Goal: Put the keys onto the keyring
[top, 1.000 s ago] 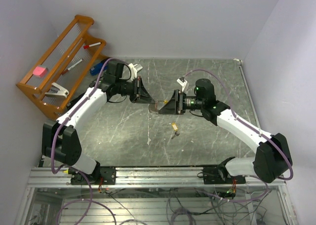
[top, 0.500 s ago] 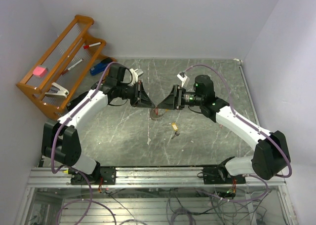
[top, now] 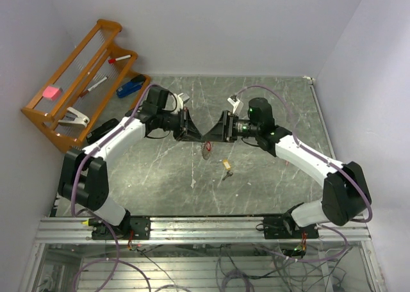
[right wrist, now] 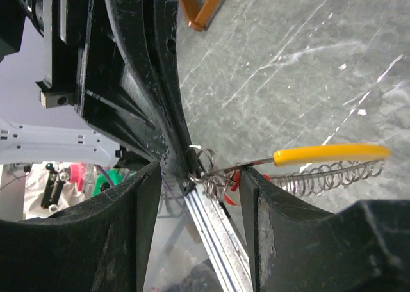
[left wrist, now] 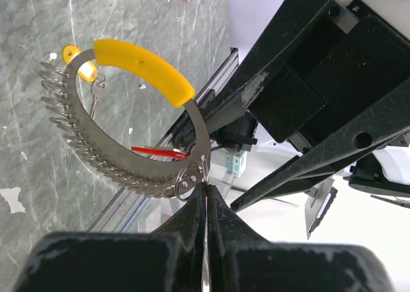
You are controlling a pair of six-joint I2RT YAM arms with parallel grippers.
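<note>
- Mid-surface, the left tool (top: 195,137) and right tool (top: 215,133) meet nearly tip to tip, leaving no passage between them. The keyring (top: 206,152) hangs just below the join.
- A grey key (top: 226,166) lies near the ring, toward the near edge.
- A wooden rack (top: 37,119) and a blue stapler (top: 132,86) crowd the far-left corner.
- Bare surface (top: 288,106) lies open at far right and along the near edge.

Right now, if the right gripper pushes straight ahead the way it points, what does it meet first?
The keyring: its small end loop sits between the open fingers of the right gripper, pinched by the left gripper. Just behind the loop are the left gripper's black fingers; the depth between them is hard to judge.
</note>
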